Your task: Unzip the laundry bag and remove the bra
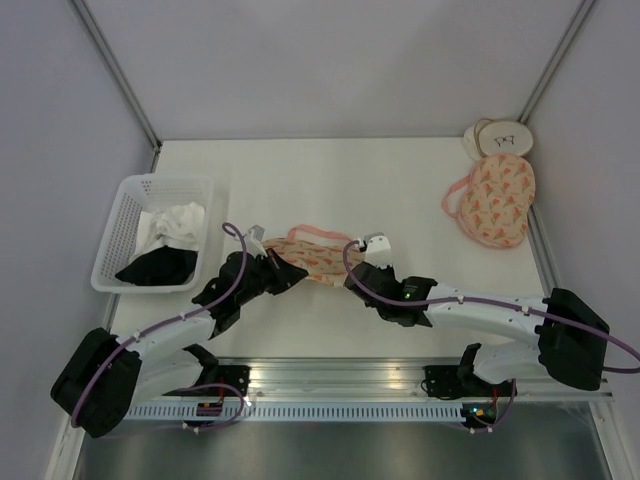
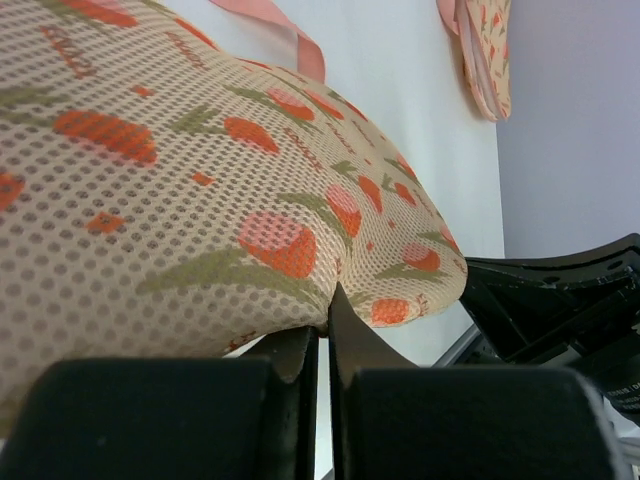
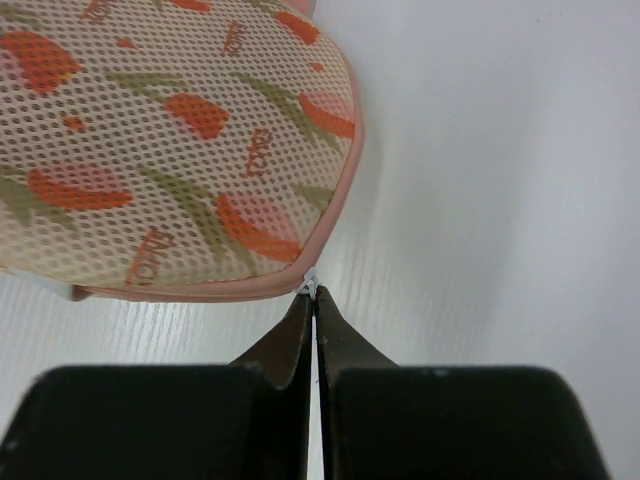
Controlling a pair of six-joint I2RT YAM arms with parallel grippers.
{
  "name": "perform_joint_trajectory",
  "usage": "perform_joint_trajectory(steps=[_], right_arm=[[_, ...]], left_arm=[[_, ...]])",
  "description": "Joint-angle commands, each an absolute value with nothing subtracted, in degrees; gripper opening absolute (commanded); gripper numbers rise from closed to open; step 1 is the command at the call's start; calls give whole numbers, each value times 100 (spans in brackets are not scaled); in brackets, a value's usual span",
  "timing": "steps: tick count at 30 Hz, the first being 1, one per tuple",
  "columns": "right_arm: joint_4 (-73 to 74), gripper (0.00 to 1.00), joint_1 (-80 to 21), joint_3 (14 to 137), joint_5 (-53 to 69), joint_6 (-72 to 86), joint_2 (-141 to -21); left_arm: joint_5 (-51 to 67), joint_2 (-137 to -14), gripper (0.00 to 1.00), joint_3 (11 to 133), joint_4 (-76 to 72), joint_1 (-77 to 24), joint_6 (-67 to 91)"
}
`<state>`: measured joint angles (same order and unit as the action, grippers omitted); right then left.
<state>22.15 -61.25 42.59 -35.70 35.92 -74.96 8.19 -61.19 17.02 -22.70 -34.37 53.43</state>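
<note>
The laundry bag (image 1: 312, 256), peach mesh with orange-pink print and pink trim, lies near the middle of the table between my two grippers. My left gripper (image 1: 268, 272) is shut on the mesh fabric at the bag's front edge (image 2: 330, 305); the bag (image 2: 200, 180) fills the left wrist view. My right gripper (image 1: 362, 270) is shut on the small white zip pull (image 3: 311, 285) at the pink-trimmed edge of the bag (image 3: 180, 160). The bra is hidden.
A rounder pouch of the same print (image 1: 492, 199) lies at the back right, with white round pads (image 1: 500, 138) behind it. A white basket (image 1: 125, 240) with black and white clothes stands at the left. A pink loop (image 1: 320, 232) trails behind the bag.
</note>
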Motion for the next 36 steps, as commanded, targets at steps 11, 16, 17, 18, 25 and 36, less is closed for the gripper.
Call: perform_joint_trajectory(steps=[11, 16, 17, 18, 25, 36], right_arm=[[1943, 0, -6144, 3762, -2039, 3427, -6636], [1732, 1, -6152, 3709, -1908, 3437, -6802], [1662, 0, -6144, 3692, -1881, 3402, -6846], [1505, 0, -6152, 3674, -1811, 3393, -6873], [695, 0, -6144, 3814, -1188, 3120, -7110], [53, 0, -6152, 3911, -458, 3023, -7304]], left_arm=[[1960, -8374, 20, 3171, -3454, -3059, 4789], [1399, -8289, 69, 3129, -2929, -3155, 5159], [1023, -7905, 73, 2998, -2466, -3190, 5203], [880, -7719, 76, 2910, -2261, -3269, 5299], [843, -6250, 82, 2198, -1072, -3612, 6116], [1090, -6732, 81, 1933, -1801, -4280, 7127]])
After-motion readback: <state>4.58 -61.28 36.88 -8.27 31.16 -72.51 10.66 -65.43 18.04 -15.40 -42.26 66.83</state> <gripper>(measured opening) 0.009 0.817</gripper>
